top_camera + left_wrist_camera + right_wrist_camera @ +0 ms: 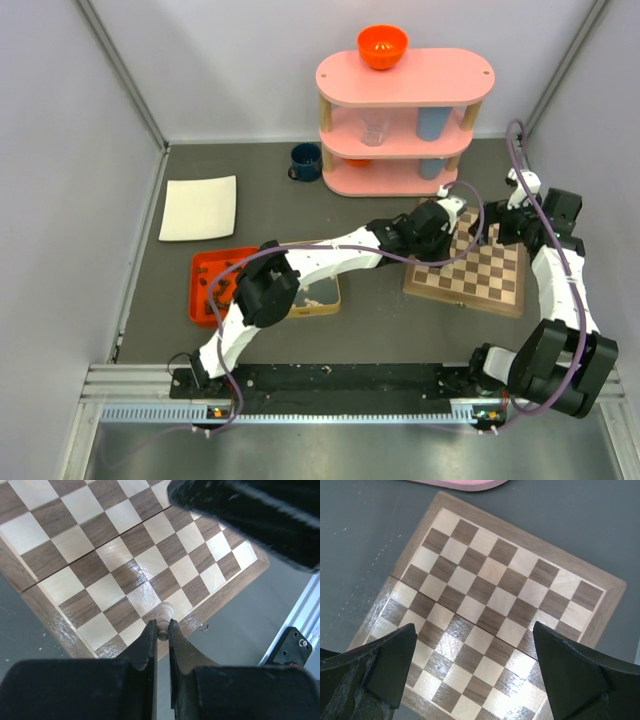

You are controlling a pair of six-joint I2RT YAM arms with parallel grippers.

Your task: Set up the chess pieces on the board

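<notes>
Near edge, 8 o'clock from table centre: orange tray was seen with small dark bits in it (too small to identify). A square tin was seen just beside it at its 3 o'clock, partly hidden by the left arm. The board was laid at 3 o'clock from centre, slightly skewed to the table edge. The left gripper was found clamped on one pale pawn, gripped by its head. The pawn's base was pointed at a cream square in the outermost row by the border, at 6 o'clock in the left wrist view. Contact with the board could not be told. The right gripper was held over the board, fingers spread wide apart, checks seen between them. Farther out: white cloth at 10 o'clock, blue mug at 12, pink shelf at 1, orange bowl set on its top tier.
</notes>
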